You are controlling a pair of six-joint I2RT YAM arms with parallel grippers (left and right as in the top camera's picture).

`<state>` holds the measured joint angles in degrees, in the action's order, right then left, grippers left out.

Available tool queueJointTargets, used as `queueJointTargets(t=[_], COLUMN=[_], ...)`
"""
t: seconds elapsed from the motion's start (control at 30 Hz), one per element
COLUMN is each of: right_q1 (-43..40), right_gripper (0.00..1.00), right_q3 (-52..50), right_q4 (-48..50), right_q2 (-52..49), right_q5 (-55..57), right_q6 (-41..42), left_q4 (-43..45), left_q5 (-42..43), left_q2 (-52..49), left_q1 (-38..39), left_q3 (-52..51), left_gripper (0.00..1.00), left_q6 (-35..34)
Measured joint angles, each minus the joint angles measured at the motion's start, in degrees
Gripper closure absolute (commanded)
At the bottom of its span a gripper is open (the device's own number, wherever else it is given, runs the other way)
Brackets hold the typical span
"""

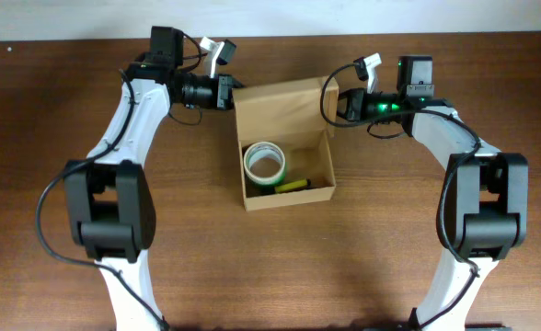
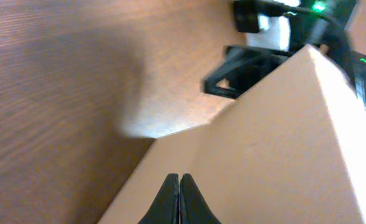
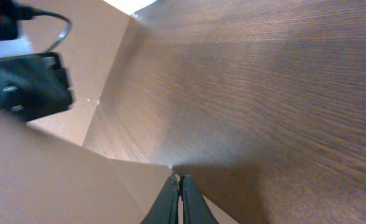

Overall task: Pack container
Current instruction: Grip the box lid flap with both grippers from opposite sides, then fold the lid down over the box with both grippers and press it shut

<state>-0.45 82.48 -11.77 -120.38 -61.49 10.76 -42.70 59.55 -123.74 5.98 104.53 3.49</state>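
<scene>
The box sits open near the middle of the table, between the two arms. Its lid stands up at the far side. Inside, a roll of tape lies flat in the near left part. A yellow-green stick-shaped thing lies just beside the roll, along the front wall.

Both arms rise from their bases at the near edge and bend inward at the elbow. Their wrists point toward each other across the far end of the box.

The left gripper meets the lid's left edge near its top corner. In the left wrist view its fingers are pressed tight together, with the tan lid filling the space just past the tips. The right gripper meets the lid's right edge at about the same height, a green light glowing on the wrist behind it. Its fingers are also squeezed together, their tips right at a corner of the cardboard.

Neither wrist view shows whether any cardboard is caught between the fingers.
</scene>
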Motion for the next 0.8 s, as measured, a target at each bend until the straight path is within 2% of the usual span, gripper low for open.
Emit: queueJointTargets(t=[0.17,0.37,0.5,0.6,0.8], right_q1=[0.0,0.0,0.0,0.2,1.9], right_gripper=[0.96,0.96,0.96,0.96,0.96], right_q3=[0.0,0.0,0.4,0.5,0.6], right_q4=[-2.4,-8.4,-18.3,-27.5,-41.8], right_q2=[1.0,7.6,15.1,20.2,29.5], right_q5=[-1.0,-1.4,0.9,6.2,20.2], right_q6=[0.2,-0.7,-4.1,-7.1,-10.1], left_q4=[-7.2,-14.9,-20.1,-23.0,-25.3], left_q5=[-0.3,-1.0,-4.3,-10.4,-30.7], left_q2=[3.9,4.7,6.5,10.1,23.2], left_q1=[0.7,0.7,0.9,1.4,5.0], left_q3=[0.0,0.1,0.1,0.1,0.1], left_gripper=[0.98,0.98,0.98,0.98,0.98], left_q6=[2.8,5.4,6.7,7.5,7.9])
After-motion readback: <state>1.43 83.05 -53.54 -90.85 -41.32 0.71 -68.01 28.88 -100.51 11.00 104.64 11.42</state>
